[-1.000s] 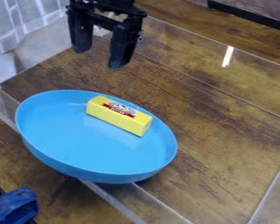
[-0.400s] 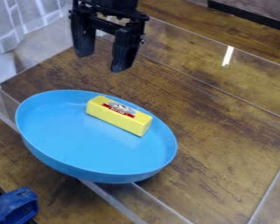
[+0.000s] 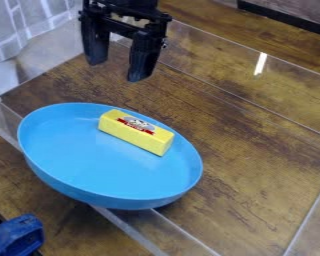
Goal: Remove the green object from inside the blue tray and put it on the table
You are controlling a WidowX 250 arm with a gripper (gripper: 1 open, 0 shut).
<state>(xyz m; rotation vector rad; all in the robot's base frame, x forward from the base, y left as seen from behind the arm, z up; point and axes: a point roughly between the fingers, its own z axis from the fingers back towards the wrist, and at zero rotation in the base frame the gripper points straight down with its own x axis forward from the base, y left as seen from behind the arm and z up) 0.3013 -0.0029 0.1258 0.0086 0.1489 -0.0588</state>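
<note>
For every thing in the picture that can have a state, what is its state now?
gripper: open, empty, above the table beyond the tray.
green object: lying flat inside the tray, label up, not gripped; it looks yellow.
blue tray: upright on the table, holding only the block.
table: glossy, carrying the tray.
dark blue cloth-like thing: crumpled at the bottom left corner.

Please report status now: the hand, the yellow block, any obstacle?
Hand open, above table beyond tray. Block lying in blue tray, untouched. Nothing in the way.
</note>
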